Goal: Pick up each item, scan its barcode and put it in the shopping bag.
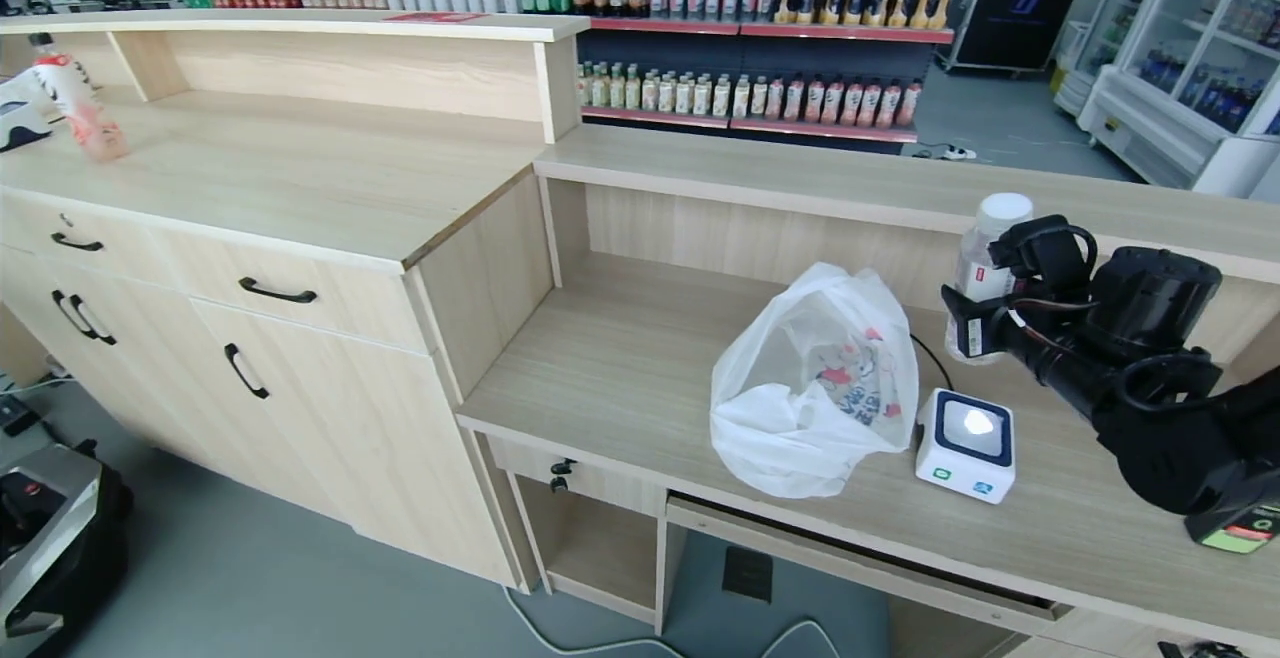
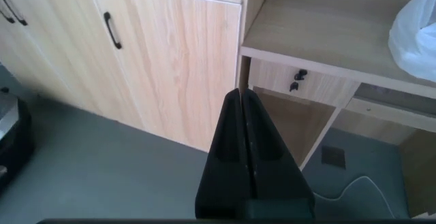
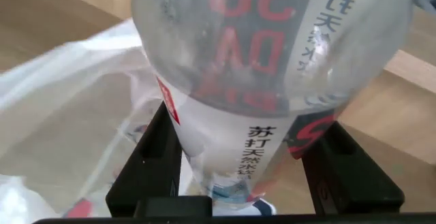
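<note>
left gripper [image 2: 241, 98] closed, empty, held high, pointing toward cabinet [image 2: 170, 54] | pale wood desk [image 1: 620, 358]: one scanner [image 1: 967, 443], one white shopping bag [image 1: 810, 388] just left of it | right gripper [image 1: 968, 328] clamps one clear bottle [image 1: 985, 258] upright, just beyond scanner | far-left counter [image 1: 300, 178]: one pink bottle [image 1: 80, 98] | far: two drinks shelves [image 1: 750, 33]

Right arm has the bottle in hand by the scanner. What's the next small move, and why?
Probably move the right pincer left over the open shopping bag, to lower and release the bottle there. The bottle is held upright, above and behind the scanner, beside the shopping bag. Nothing shows that it has been scanned, but bagging seems to come next.
</note>
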Robot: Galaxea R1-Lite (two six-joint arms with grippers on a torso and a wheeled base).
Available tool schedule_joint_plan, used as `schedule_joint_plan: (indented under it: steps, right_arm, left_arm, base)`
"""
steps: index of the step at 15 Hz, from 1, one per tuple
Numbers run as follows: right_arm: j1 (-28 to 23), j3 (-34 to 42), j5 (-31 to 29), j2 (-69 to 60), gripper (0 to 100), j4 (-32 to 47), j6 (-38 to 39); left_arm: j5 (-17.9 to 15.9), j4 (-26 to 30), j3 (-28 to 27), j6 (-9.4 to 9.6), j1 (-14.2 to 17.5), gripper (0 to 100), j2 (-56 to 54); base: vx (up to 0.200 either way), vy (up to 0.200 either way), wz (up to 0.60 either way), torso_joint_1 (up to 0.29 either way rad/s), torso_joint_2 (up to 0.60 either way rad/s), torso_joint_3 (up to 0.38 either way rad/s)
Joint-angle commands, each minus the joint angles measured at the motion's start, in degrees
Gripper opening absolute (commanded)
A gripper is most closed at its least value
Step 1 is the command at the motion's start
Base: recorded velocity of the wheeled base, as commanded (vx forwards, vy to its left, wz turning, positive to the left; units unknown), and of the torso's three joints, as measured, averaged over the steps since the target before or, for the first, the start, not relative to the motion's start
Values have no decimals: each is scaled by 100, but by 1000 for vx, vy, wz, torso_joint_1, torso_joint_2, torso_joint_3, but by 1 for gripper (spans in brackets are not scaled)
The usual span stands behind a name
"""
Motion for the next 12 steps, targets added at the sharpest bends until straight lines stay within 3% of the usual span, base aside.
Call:
schedule_joint_plan:
  steps: [1,3,12]
  right_arm:
    - [56,-78,462,120,0,-24,171]
    - [56,-104,1024,340,0,-33,645]
    - [-102,-420,1033,1772,0,-331,944]
  left_arm:
    - [2,-2,0,0,6,0,0]
    - [2,-2,0,0,6,0,0]
    - [2,-2,0,0,6,0,0]
  base:
    - [0,0,0,0,0,0]
    - [0,0,0,0,0,0]
    - [0,0,0,0,0,0]
